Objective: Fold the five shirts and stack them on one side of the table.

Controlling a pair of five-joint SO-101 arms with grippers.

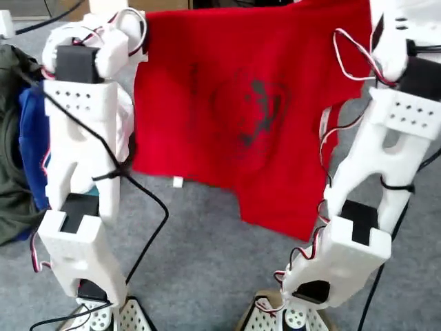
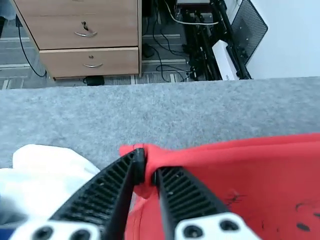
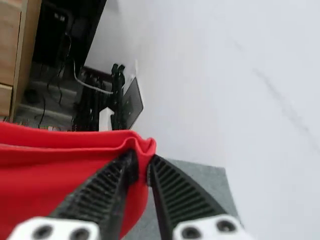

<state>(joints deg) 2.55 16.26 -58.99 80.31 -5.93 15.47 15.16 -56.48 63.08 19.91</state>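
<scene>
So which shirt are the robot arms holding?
The red shirt. The left tool and right tool each pinch its edge, while the blue shirt and dark green shirt lie heaped at the side.

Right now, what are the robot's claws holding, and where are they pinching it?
The red shirt: left gripper and right gripper each pinch its bunched edge.

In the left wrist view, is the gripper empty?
No, the left gripper is shut on a bunched edge of the red shirt.

Shirt (image 1: 207, 83) red, dark chest print — table (image 1: 207, 276) grey, drawers (image 2: 85, 50) tan.
</scene>
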